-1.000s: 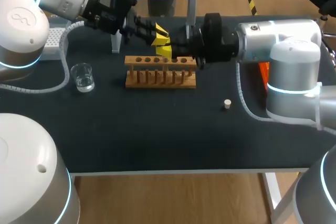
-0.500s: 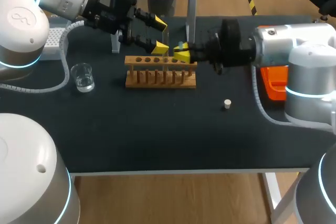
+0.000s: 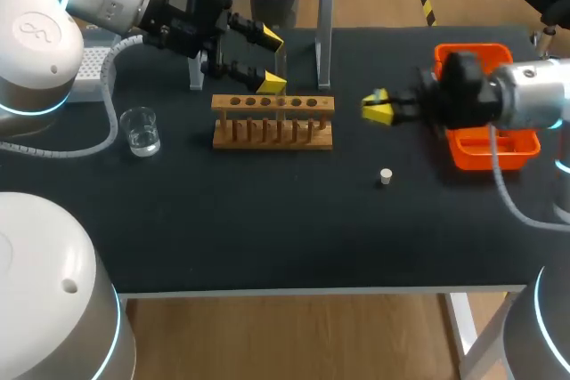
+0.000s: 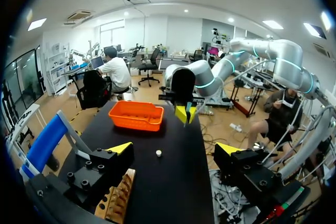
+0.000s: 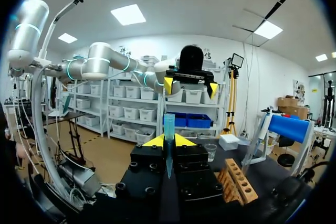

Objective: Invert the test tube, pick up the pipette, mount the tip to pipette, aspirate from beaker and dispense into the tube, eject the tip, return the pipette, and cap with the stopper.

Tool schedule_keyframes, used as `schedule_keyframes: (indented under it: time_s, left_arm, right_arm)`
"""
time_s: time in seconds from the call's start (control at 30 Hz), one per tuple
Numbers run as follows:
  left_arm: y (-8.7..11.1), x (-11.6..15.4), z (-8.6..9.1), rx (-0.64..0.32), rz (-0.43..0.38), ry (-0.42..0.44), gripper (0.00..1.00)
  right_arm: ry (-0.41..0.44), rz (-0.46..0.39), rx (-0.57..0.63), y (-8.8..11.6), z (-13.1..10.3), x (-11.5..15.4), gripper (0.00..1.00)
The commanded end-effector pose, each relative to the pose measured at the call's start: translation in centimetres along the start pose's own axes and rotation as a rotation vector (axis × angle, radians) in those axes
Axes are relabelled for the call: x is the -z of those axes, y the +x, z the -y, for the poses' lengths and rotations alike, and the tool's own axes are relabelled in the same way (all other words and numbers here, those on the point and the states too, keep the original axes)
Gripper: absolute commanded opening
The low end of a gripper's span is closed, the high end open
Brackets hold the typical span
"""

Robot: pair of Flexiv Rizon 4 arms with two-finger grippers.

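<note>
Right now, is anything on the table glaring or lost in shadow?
Head view: the table shows no glare; only the beaker glints. Right wrist view: the pipette tip in the right gripper is evenly lit.

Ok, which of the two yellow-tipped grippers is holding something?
The right gripper, shut on a blue pipette tip; the left gripper by the wooden rack stands open and empty.
</note>
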State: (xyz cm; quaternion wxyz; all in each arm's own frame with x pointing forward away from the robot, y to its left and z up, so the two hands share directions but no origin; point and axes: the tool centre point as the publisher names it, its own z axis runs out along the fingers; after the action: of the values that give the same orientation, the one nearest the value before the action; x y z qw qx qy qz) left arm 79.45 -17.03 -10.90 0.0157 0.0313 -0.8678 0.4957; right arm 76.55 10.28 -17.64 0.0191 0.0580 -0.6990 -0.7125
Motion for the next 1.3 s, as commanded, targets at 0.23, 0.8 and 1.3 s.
schedule_keyframes:
  time_s: [0.23,0.8,1.3]
  left_arm:
    - [0.0,0.1,0.0,0.0,-0.003,-0.001,1.0]
    - [0.0,0.1,0.0,0.0,-0.003,-0.001,1.0]
    - [0.0,0.1,0.0,0.0,-0.003,-0.001,1.0]
  right_arm:
    - [-0.005,0.015,-0.016,1.1,2.0,7.5,0.0]
    - [0.017,0.042,-0.064,1.7,4.5,11.3,0.0]
    - [0.031,0.038,-0.099,2.0,5.0,11.8,0.0]
